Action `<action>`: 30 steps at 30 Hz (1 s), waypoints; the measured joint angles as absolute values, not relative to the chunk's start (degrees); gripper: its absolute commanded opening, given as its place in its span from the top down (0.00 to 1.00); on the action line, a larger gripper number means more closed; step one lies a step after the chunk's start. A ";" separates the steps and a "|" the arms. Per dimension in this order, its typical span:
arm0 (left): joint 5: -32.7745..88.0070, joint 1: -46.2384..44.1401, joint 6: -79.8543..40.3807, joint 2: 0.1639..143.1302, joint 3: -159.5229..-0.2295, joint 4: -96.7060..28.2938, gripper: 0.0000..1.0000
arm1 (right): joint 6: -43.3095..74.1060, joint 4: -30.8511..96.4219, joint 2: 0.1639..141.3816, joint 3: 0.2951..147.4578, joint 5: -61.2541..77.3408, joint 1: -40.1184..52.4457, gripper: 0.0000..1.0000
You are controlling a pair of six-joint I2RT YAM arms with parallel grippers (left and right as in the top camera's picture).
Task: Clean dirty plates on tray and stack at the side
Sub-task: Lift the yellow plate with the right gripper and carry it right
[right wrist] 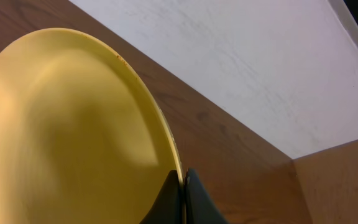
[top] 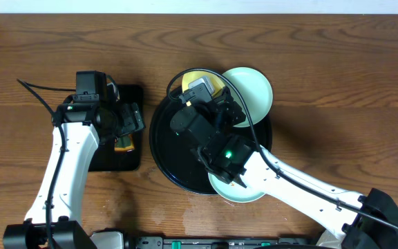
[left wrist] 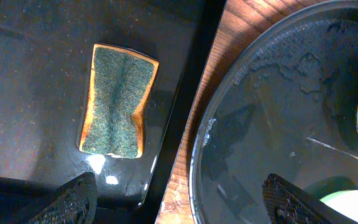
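My right gripper is shut on the rim of the pale yellow plate, holding it tilted up on edge. In the overhead view that plate shows behind the right wrist, over the far side of the round black tray. One mint-green plate lies at the tray's far right rim. Another mint-green plate lies at the tray's near edge, partly under the right arm. My left gripper is open and empty, above the gap between the two trays.
A green-and-orange sponge lies on the small rectangular black tray left of the round tray, whose wet surface shows droplets. A strip of wooden table separates the two trays. A white wall stands behind the table.
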State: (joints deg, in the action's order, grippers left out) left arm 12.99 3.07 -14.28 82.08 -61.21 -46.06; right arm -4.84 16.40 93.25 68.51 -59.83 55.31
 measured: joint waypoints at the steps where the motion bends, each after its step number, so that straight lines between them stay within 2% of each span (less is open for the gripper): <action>1: 12.99 3.05 -14.28 82.08 -61.21 -46.06 0.14 | -4.80 16.40 93.25 68.51 -59.86 55.31 0.99; 14: 12.99 3.07 -14.28 82.08 -61.21 -46.06 0.14 | -1.28 16.93 93.25 68.51 -58.94 55.29 0.99; 22: 13.02 3.05 -14.28 82.08 -61.23 -46.06 0.14 | 6.00 22.96 93.14 68.53 -54.26 53.52 0.99; 27: 13.02 3.07 -14.28 82.08 -61.21 -46.06 0.14 | 16.49 31.73 90.70 68.51 -44.05 46.92 0.99; 30: 13.04 3.07 -14.28 82.08 -61.23 -46.06 0.14 | 21.82 34.61 86.50 68.51 -33.52 38.68 0.99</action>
